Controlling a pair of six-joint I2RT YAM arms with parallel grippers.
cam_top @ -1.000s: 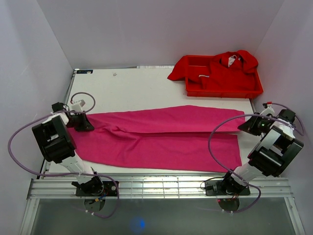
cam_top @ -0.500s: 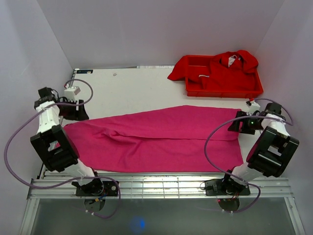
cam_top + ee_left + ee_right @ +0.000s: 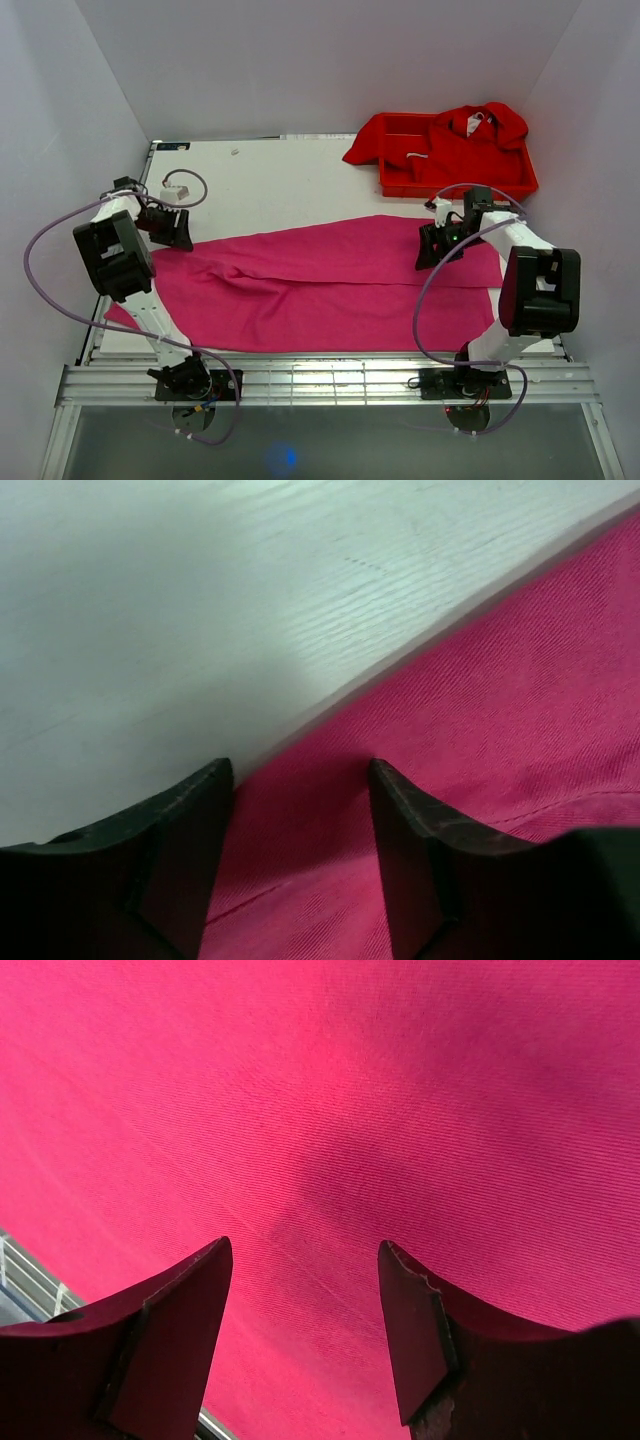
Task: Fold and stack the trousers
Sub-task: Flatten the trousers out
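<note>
Trousers (image 3: pixel 320 285): spread flat on the table (image 3: pixel 270 180), one leg seemingly laid over the other.
Long axis: left to right, across both arms; I cannot tell which end is the waist.
Handling: soft, light and limp, likely to sag and crease; best pinched at the far edge near both ends.
Left gripper (image 3: pixel 300 770): jaws apart, empty, over the cloth's far edge at its left end.
Right gripper (image 3: pixel 305 1245): jaws apart, empty, above cloth near the right end.

Top view is coming through bright and even, diffuse light from above, arms throwing only soft shadows on the table (image 3: pixel 300 190). Left wrist: broad grey shadow is falling across the table, fingers (image 3: pixel 190 840) blurring dark. Right wrist: trousers (image 3: pixel 400 1110) weave is resolving sharp, colour oversaturating.
</note>
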